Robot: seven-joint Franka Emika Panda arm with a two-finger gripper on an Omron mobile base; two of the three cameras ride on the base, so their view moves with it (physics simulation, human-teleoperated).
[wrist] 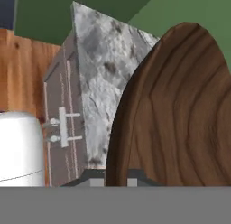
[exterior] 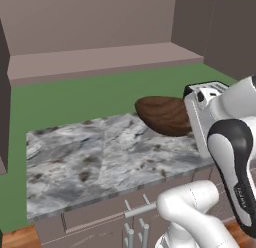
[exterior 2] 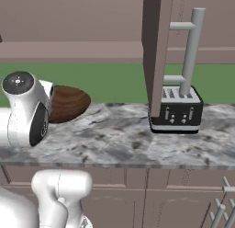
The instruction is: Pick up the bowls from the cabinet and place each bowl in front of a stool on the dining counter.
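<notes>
Dark reddish-brown wooden bowl (exterior: 165,115) with curving grain lines, darker brown streaks plain across it in the hand view. Grey-white marbled counter (exterior: 100,157) flecked with darker blotches, over taupe drawer fronts (exterior 2: 151,185) with pale grey handles; black toaster (exterior 2: 176,111) with a silvery top. Green wall (exterior: 75,99) behind, taupe cabinet door (exterior 2: 156,48) with grey bar handle (exterior 2: 192,50), orange-brown wood floor (wrist: 20,69).
</notes>
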